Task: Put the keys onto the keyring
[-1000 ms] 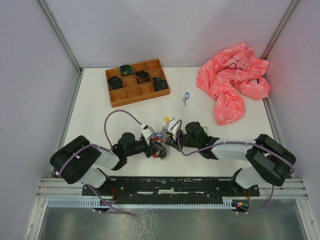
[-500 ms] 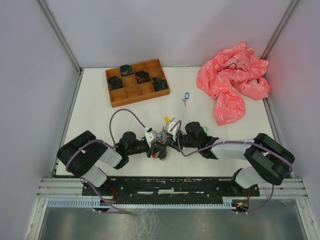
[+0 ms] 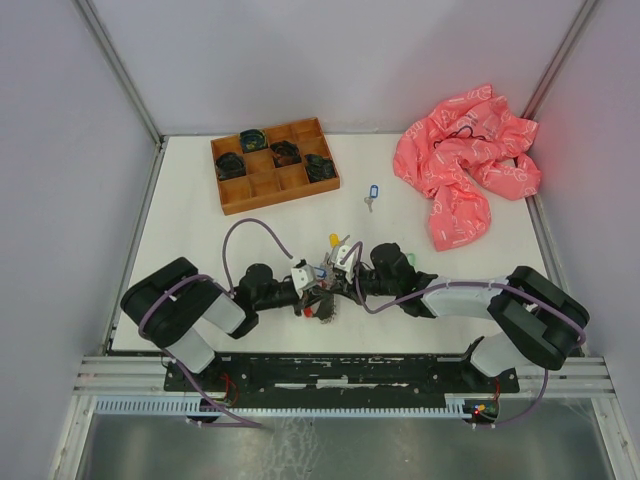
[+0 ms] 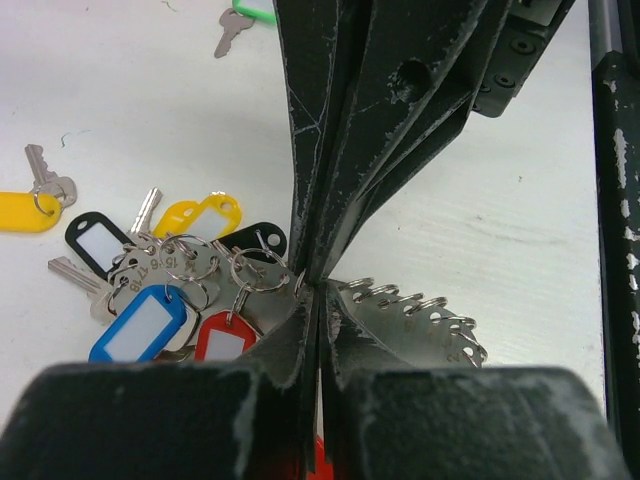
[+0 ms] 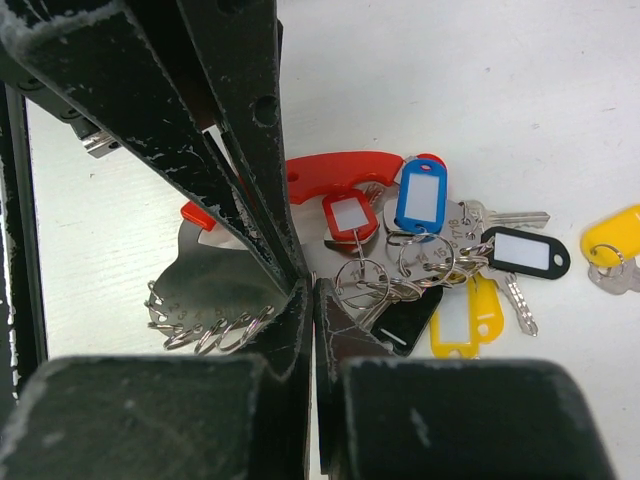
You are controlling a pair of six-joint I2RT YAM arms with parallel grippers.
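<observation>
Meeting tip to tip low over the near middle of the white table (image 3: pixel 190 230): left gripper (image 4: pixel 318 296) and right gripper (image 5: pixel 309 292), each with jaws pressed flat together. Cannot tell whether either pinches metal or only presses on it. Lying directly under both sets of tips, the keyring (image 5: pixel 335 173), a flat silvery plate (image 4: pixel 425 322) edged with small rings, with a red handle at its side. Spread on the table next to the tips, the bunched keys (image 5: pixel 440 250) with blue, red, yellow and black tags, touching one another. Resting apart from the bunch: a yellow-tagged key (image 4: pixel 32 203) near, a green-tagged key (image 4: pixel 243 18) farther, a blue-tagged key (image 3: pixel 372 194) well away toward the far side. Standing at the far left, a wooden tray (image 3: pixel 268 185) of compartments; heaped at the far right, a pink cloth (image 3: pixel 465 165).
</observation>
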